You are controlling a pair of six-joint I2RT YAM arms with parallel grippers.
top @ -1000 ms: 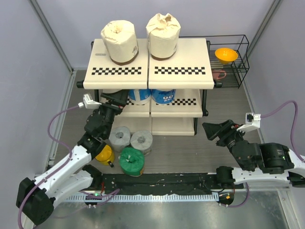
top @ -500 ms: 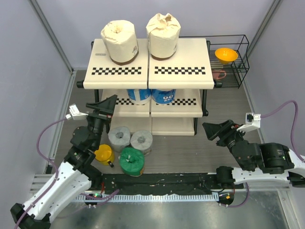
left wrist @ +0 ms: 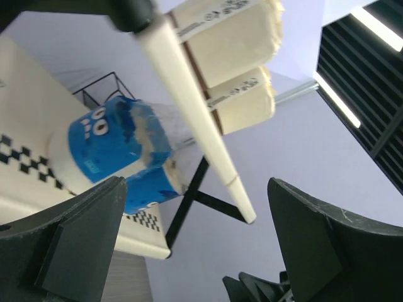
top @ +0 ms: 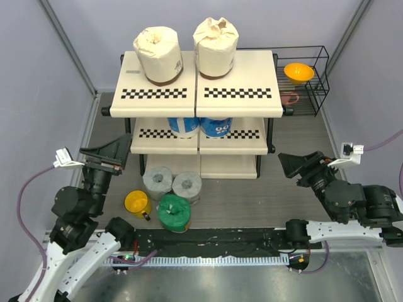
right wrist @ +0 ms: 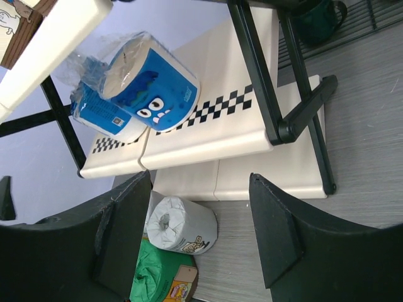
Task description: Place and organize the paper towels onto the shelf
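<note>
At upper centre of the overhead view, noted two cream paper-wrapped towel rolls (top: 157, 53) upright on the top board of the three-tier cream shelf with checkered strips and black tube frame (top: 252, 75). Two blue-and-white rolls (top: 216, 126) paired on the middle tier, so sorted by colour. Lower centre, on the table: two grey rolls (top: 158, 182), one green roll (top: 174, 212), beside a small yellow mug (top: 136, 203); probably bound for the lowest board. Left gripper (top: 119, 151) spread wide, empty. Right gripper (top: 289, 165) parted, empty. Both pointed shelfward.
</note>
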